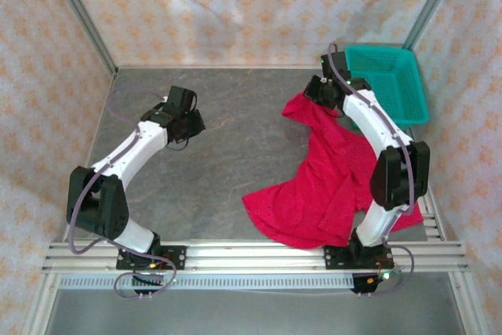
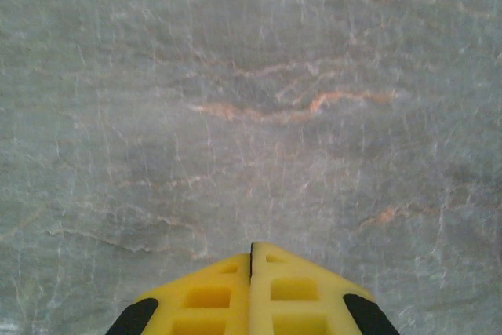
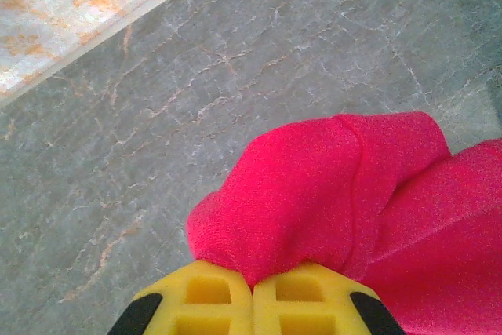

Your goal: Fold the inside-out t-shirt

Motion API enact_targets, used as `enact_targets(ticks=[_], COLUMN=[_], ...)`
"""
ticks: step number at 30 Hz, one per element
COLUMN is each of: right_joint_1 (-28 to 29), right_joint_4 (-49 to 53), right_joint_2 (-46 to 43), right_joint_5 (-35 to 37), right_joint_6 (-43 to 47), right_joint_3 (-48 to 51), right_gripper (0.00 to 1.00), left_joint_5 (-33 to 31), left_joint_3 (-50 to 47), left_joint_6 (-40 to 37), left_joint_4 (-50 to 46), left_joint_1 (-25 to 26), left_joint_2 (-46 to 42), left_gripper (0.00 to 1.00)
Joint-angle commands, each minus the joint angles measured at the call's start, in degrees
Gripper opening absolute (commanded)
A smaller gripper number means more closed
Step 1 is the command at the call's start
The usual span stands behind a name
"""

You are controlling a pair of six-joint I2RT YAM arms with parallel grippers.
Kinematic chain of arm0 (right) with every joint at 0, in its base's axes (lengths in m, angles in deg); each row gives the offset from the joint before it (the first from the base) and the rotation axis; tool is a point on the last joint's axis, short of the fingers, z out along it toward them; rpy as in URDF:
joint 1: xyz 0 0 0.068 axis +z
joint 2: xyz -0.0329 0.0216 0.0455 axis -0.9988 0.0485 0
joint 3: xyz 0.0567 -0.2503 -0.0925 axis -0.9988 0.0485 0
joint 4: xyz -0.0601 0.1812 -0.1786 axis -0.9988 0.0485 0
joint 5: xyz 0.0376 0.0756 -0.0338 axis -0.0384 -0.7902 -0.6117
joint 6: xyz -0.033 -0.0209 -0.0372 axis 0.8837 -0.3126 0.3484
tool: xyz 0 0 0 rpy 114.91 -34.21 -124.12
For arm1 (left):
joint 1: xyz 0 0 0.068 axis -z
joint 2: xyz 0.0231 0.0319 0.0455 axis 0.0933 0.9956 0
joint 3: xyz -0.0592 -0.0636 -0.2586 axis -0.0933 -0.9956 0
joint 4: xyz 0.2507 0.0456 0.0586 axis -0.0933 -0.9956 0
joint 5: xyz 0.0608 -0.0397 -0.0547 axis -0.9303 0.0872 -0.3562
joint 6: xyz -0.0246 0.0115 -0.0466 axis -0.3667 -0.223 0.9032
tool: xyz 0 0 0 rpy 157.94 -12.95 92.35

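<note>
The crimson-red inside-out t-shirt (image 1: 318,186) lies crumpled on the right half of the grey table, stretched from near the front rail up toward the back right. My right gripper (image 1: 320,93) is shut on a fold of the t-shirt's far end; in the right wrist view the red cloth (image 3: 329,194) bulges out from between the closed yellow fingers (image 3: 208,300). My left gripper (image 1: 192,123) hangs over bare table at the left, apart from the shirt. Its yellow fingers (image 2: 290,292) are pressed together with nothing between them.
A teal mesh basket (image 1: 392,84) stands at the back right corner, just behind the right gripper. Patterned walls close in the table on three sides. An aluminium rail (image 1: 251,255) runs along the near edge by both arm bases.
</note>
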Motion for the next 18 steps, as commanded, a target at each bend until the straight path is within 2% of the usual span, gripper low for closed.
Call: enact_targets(ticks=[1, 3, 5, 6, 8, 9, 11, 12, 14, 17, 18], right_joint_1=[0.4, 0.3, 0.4, 0.3, 0.4, 0.4, 0.4, 0.4, 0.3, 0.2, 0.2], right_joint_4=[-0.4, 1.0, 3.5, 5.1, 8.1, 8.9, 9.6, 9.3, 7.6, 0.2, -3.8], right_joint_2=[-3.4, -5.1, -7.5, -9.0, -12.3, -14.3, -19.9, -22.4, -28.3, -37.1, -39.2], right_joint_5=[-0.5, 0.1, 1.1, 1.9, 5.5, 7.5, 13.1, 16.1, 24.1, 36.3, 38.1], right_joint_6=[-0.2, 0.7, 2.6, 3.5, 5.6, 6.5, 8.1, 8.6, 9.4, 11.0, 12.4], right_joint_3=[0.9, 1.1, 1.1, 1.0, 2.0, 3.2, 6.8, 8.8, 14.6, 26.1, 30.4], right_gripper=[0.0, 0.02, 0.38, 0.51, 0.76, 0.84, 0.93, 0.99, 0.99, 0.99, 0.99], left_joint_5=[-3.1, -3.5, -4.6, -5.3, -7.7, -9.2, -13.7, -16.3, -22.0, -26.2, -26.6], left_joint_3=[-0.4, -0.3, -0.2, -0.3, -1.3, -2.0, -4.1, -5.2, -7.9, -12.7, -14.3], left_joint_6=[0.0, -0.8, -1.7, -2.3, -3.9, -4.6, -6.5, -7.2, -10.0, -18.0, -20.3], left_joint_4=[-1.2, -2.3, -3.6, -3.9, -3.9, -3.6, -2.7, -2.3, -0.8, 4.6, 6.7], left_joint_1=[-0.2, -0.2, -0.2, -0.1, 0.0, 0.1, 0.3, 0.5, 0.9, 1.4, 1.3], left_joint_2=[-2.3, -3.9, -6.3, -7.5, -11.2, -12.8, -16.7, -18.3, -21.5, -24.9, -25.4], left_gripper=[0.0, 0.0, 0.02, 0.07, 0.3, 0.38, 0.49, 0.61, 0.97, 1.0, 1.0])
